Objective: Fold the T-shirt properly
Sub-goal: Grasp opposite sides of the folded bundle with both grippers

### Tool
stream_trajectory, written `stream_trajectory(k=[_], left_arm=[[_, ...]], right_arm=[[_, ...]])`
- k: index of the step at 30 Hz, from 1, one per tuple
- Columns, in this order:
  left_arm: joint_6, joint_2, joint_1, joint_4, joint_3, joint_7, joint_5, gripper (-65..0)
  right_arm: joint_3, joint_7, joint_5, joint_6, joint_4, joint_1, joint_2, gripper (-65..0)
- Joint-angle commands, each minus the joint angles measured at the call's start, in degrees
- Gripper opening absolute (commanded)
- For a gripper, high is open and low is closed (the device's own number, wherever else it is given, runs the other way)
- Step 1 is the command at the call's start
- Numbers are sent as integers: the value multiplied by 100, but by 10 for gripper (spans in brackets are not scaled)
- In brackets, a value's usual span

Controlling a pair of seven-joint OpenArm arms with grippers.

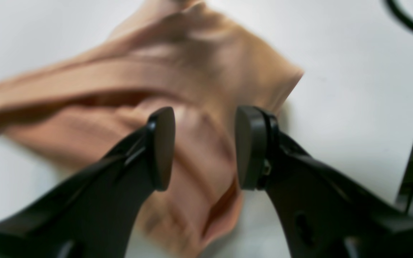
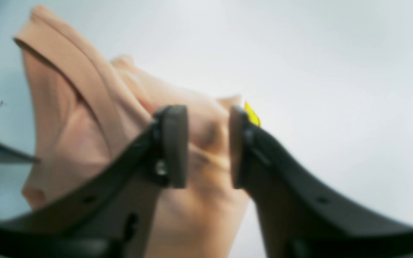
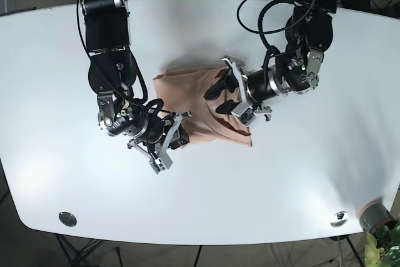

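A tan T-shirt (image 3: 194, 101) lies bunched and partly folded in the middle of the white table (image 3: 56, 60). In the base view my left gripper (image 3: 223, 95) hangs over the shirt's right side, open. Its wrist view shows the left gripper (image 1: 204, 147) open above rumpled T-shirt (image 1: 177, 82) cloth with nothing between the pads. My right gripper (image 3: 177, 132) is at the shirt's lower left edge. From the right wrist camera, the right gripper (image 2: 208, 143) stands open over a fold of the T-shirt (image 2: 95, 118).
A yellow tag (image 2: 252, 114) peeks past the right gripper's finger. A round metal fitting (image 3: 67, 219) and another (image 3: 339, 218) sit near the table's front edge. A plant pot (image 3: 375, 216) stands off the table at the lower right. Cables (image 3: 262, 10) trail across the back.
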Motion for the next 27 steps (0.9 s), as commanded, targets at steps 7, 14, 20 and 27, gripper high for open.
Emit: stream_trajectory(k=[7, 14, 20, 27], left_arm=[[-6, 190, -710, -343, -72, -179, -124, -406], [-42, 128, -1167, -1838, -415, -399, -124, -406], [-226, -197, -1545, -3596, -19, -1392, -115, -406], [-266, -259, -2161, -5126, 623, -2148, -124, -406]], right_arm=[[13, 882, 30, 14, -818, 260, 16, -531], [13, 1374, 83, 14, -1240, 155, 210, -533], [13, 1559, 83, 14, -1477, 120, 315, -533], [21, 1550, 92, 14, -1266, 93, 324, -539]])
